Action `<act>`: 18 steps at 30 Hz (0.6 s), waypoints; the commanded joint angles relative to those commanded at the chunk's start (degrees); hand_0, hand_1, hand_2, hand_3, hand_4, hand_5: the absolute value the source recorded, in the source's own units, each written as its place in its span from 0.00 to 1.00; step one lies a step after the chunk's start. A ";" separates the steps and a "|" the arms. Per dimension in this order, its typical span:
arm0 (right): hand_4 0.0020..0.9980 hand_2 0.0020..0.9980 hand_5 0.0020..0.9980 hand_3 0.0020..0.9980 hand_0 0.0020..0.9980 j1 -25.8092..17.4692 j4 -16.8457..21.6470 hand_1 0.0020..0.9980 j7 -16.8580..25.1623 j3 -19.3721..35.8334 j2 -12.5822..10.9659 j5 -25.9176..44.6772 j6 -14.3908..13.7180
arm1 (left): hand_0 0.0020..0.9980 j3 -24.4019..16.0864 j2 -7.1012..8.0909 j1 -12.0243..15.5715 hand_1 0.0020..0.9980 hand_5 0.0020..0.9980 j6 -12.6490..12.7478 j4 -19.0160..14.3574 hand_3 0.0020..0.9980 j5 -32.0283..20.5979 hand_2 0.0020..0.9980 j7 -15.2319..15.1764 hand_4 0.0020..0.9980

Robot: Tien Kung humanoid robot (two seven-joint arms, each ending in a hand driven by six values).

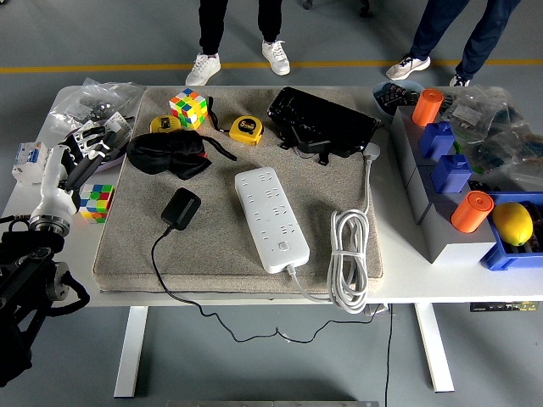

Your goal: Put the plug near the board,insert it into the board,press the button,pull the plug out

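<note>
left hand (pixel 83 151) over table's left edge, fingers loosely spread, holding nothing | cube (pixel 96 202) just below it on table (pixel 51 254) | plug (pixel 181 208) flat on mat (pixel 212 246), cord running off near edge | board (pixel 271 218) right of plug, apart, mid-mat | coiled cable (pixel 349 254) right of board

At the centre of the frame a long white rectangular power strip (pixel 271 219) lies diagonally on a grey-beige fabric mat (pixel 212 246) covering the white desk (pixel 254 295). Its thick white cord is bundled in a coil (pixel 349 257) to the lower right. Left of the strip rests a small black plug adapter (pixel 181 208), its thin black cable trailing over the mat's near edge. At the left edge, the robot's left hand (pixel 85 153) hovers with relaxed fingers above a multicoloured puzzle cube (pixel 96 202).
</note>
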 joint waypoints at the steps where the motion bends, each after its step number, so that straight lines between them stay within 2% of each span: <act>1: 0.82 0.55 0.32 0.55 0.60 0.02 -0.04 0.60 0.07 -0.08 0.00 0.01 -0.06 | 0.60 -0.05 0.00 0.01 0.64 0.51 0.00 -0.02 0.68 -0.03 0.68 0.00 0.94; 18: 0.81 0.56 0.33 0.55 0.61 0.38 -0.02 0.60 -0.08 0.04 -0.22 -0.13 -0.11 | 0.60 -0.83 0.27 -0.11 0.63 0.52 -0.13 -0.56 0.68 -0.39 0.68 0.23 0.94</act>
